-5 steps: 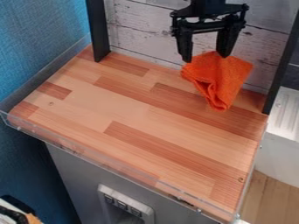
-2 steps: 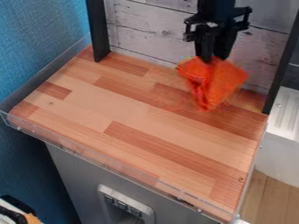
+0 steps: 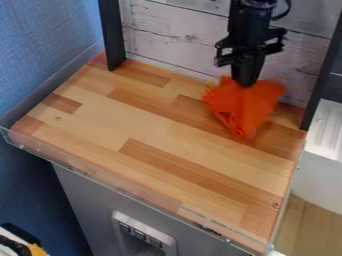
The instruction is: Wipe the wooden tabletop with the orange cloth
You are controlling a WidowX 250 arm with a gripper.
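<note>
In the camera view, your claw (image 3: 247, 84) is grasping the orange cloth (image 3: 244, 106) near its upper part, over the far right of the wooden counter (image 3: 153, 125), near the pale plank wall (image 3: 174, 37). The cloth hangs below in loose folds, its lower point towards you; you cannot tell whether that point touches the wood. Keep the grip firm and the wrist smooth, since limp fabric will probably swing and lag behind you. Leave room from the black upright (image 3: 322, 72) on the right, where a loose corner could catch. The closest thing to a container is the counter itself, with its clear front lip (image 3: 127, 187); the cloth is well back from that.
</note>
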